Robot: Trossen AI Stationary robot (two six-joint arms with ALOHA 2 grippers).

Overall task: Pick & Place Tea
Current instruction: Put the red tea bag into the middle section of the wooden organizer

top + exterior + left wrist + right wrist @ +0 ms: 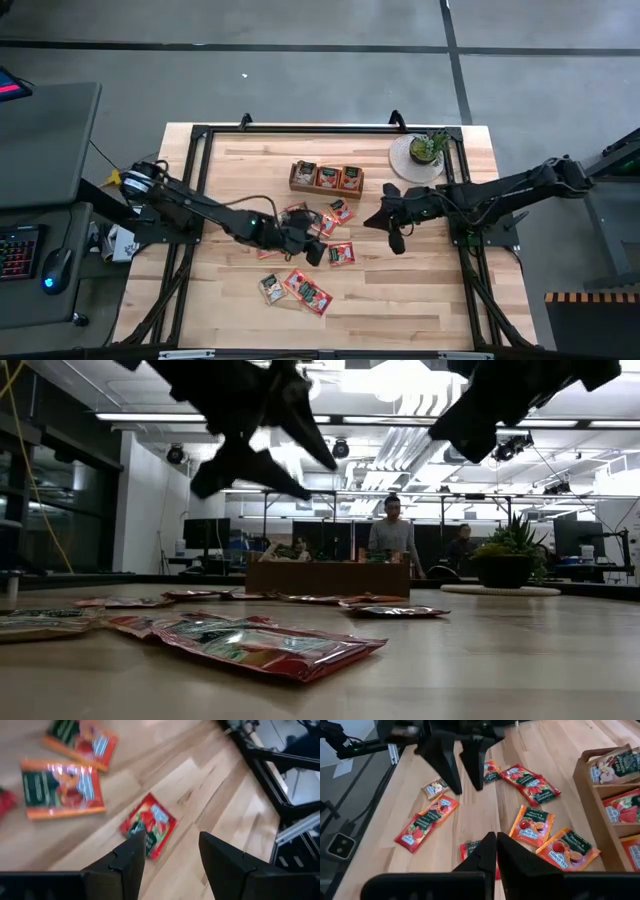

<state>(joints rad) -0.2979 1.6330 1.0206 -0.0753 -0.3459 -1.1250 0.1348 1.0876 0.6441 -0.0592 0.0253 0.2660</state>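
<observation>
1. Two arms are over the middle of the table (440, 300); tea sachets are scattered flat between them, none lifted.
2. The left gripper (318, 250) is held spread above the loose pile, fingers (127, 865) apart, nothing between them. A red sachet (148, 824) lies on the wood just beyond the fingertips in the left wrist view, so a descent onto it is judged to be lined up.
3. The right gripper (496, 851) is clenched, fingers (482, 854) pressed together with no sachet seen in them. It hangs above the table beside the pile; an orange peach sachet (531, 824) and a second orange sachet (568, 848) lie just ahead of it.
4. The wooden tray (327, 178) sits at the far side of the pile with sachets already upright in its compartments, likely the drop target.
5. More sachets (297, 289) are left nearer the front edge, apart from the main cluster.
6. The potted plant (428, 150) stands clear at the far right, out of both arms' paths.
7. Risk: flat sachets offer little edge to pinch.
</observation>
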